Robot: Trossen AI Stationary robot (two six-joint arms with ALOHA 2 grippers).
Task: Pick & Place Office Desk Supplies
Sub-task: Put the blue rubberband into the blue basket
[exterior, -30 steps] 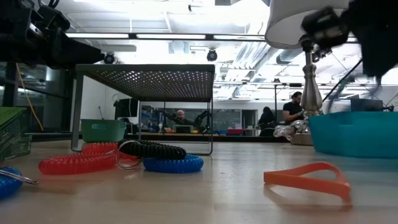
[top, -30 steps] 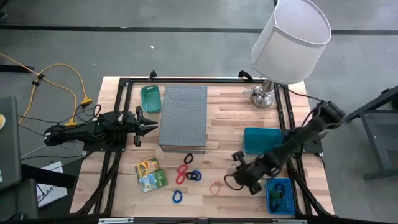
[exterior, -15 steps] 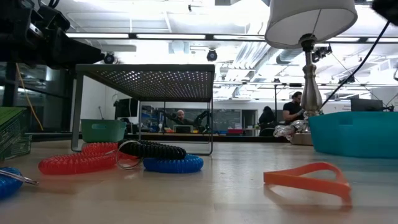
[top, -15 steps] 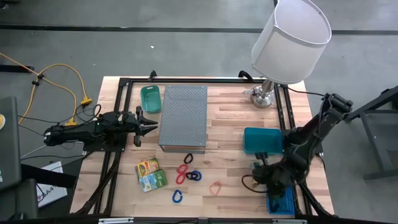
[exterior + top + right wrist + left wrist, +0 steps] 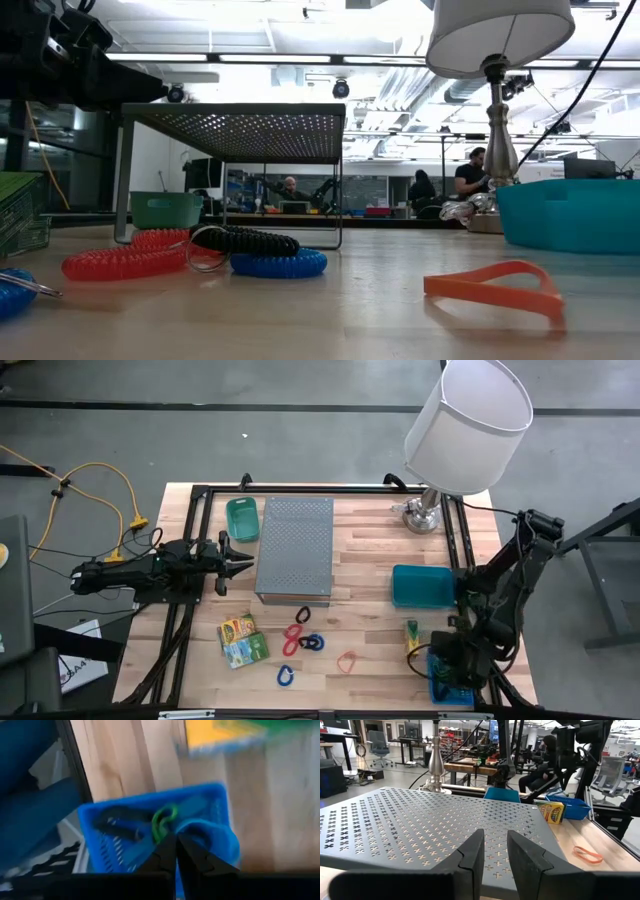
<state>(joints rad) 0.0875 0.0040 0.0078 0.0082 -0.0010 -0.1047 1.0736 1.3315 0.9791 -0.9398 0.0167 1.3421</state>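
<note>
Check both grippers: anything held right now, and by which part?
A light blue band is held. The right gripper is shut on it over the blue basket. The left gripper stands part open at the grey perforated box, its fingers around nothing.

Count check: two red coils (image 5: 293, 637), two blue coils (image 5: 286, 676), one black coil (image 5: 303, 615), one orange band (image 5: 347, 661). Two packets (image 5: 240, 640) lie side by side, one box (image 5: 412, 635) stands alone. Two teal bins (image 5: 421, 586), one blue basket (image 5: 452, 684), one rack (image 5: 295, 548), one lamp (image 5: 462, 425).
</note>
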